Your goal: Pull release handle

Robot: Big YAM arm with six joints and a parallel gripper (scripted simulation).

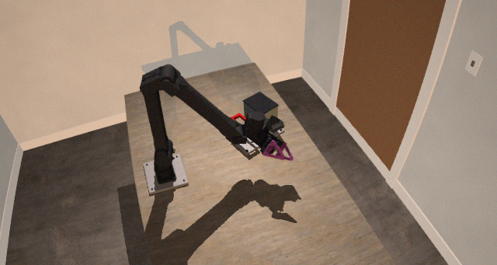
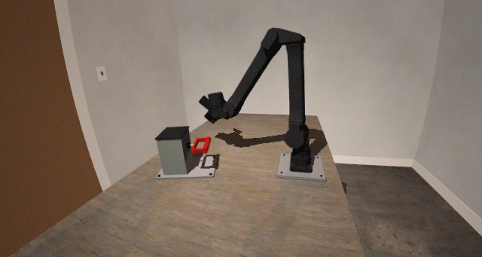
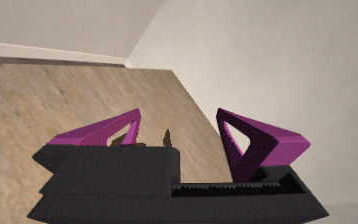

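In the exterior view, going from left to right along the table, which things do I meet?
Grey box → red handle → open gripper, up in the air → arm's base plate.

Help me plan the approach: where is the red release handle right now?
In the exterior view the release handle juts from the grey box toward the arm's base, low over the table, below the open gripper.

A long wooden table (image 2: 241, 212) stands on a dark, mottled floor (image 1: 70, 187) (possibly stone tile). Plain walls carry white skirting (image 1: 70, 130). A brown door (image 1: 384, 63) has a pale frame; beside it sits a wall switch plate (image 1: 474, 63). Light throws hard shadows across the tabletop.
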